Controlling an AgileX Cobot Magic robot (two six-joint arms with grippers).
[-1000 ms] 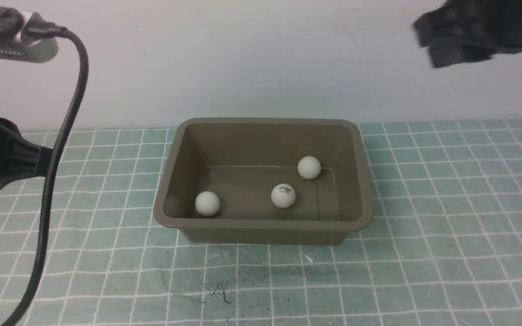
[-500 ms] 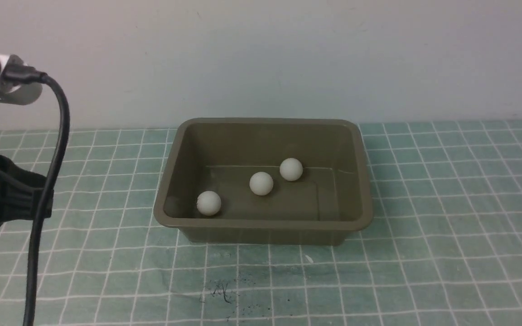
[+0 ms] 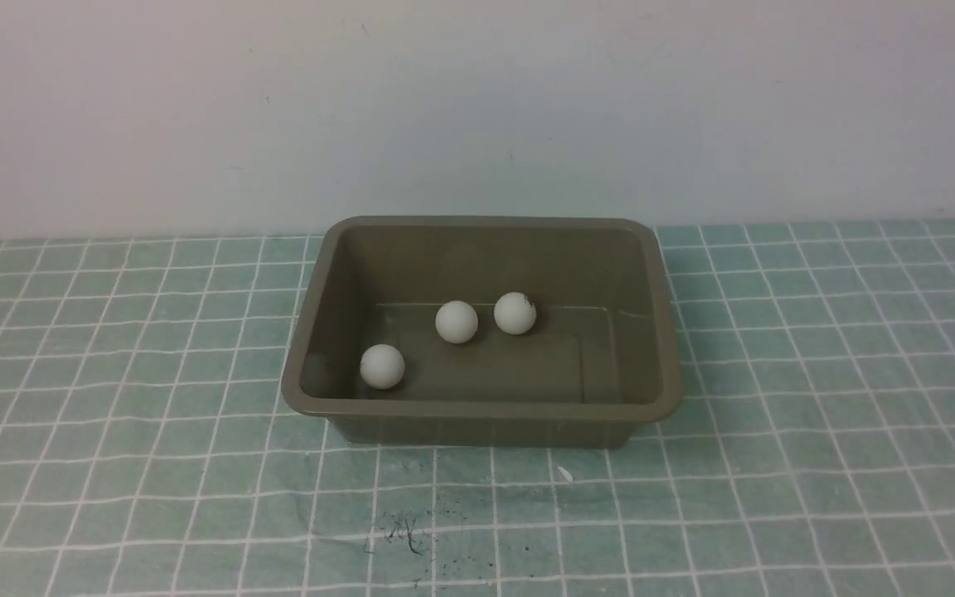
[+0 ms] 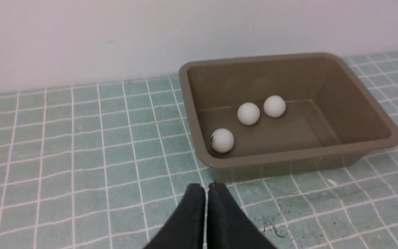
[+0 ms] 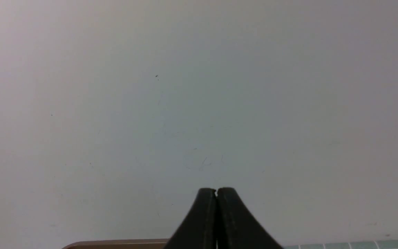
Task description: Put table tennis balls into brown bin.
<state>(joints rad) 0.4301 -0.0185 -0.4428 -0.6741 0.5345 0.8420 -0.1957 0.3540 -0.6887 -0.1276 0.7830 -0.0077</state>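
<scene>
The brown bin stands on the green checked mat at the table's middle, near the wall. All three table tennis balls lie on its floor: one ball at the front left, a second ball mid-floor, and a third ball beside it by the back wall. My left gripper is shut and empty, held back from the bin's front left corner. My right gripper is shut and empty, facing the bare wall. Neither gripper appears in the front view.
A white wall rises right behind the bin. The green checked mat covers the whole table. A dark scuff mark lies in front of the bin. A sliver of the bin's rim shows at the right wrist view's edge.
Both arms have drawn back out of the front view. The two balls at the bin's right have rolled left toward the back wall; the front-left ball barely shifted.
</scene>
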